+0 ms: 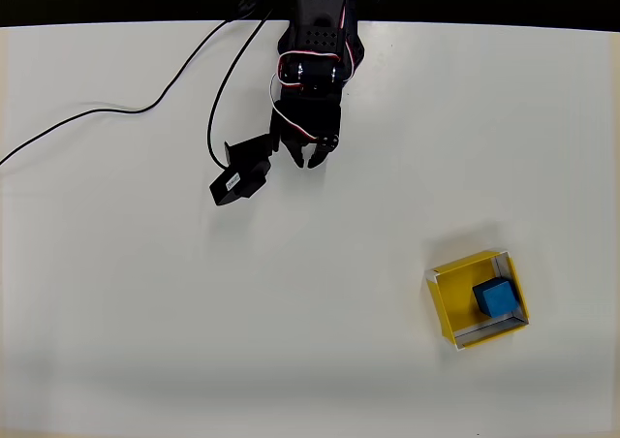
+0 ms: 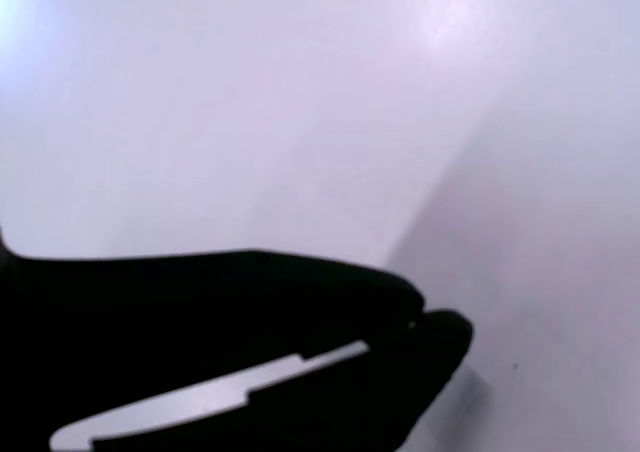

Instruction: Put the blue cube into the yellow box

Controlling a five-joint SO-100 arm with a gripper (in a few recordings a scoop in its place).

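One blue cube sits inside the yellow box, seemingly light and rigid, best pinched across flat faces; fingers pressed together.

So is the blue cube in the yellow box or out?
In. The cube sits on the box's yellow floor, inside its low walls, near the right side in the overhead view.

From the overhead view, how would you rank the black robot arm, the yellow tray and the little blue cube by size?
1. Black robot arm, largest.
2. Shallow yellow square tray.
3. Small sky-blue cube, smallest, sitting inside the tray.
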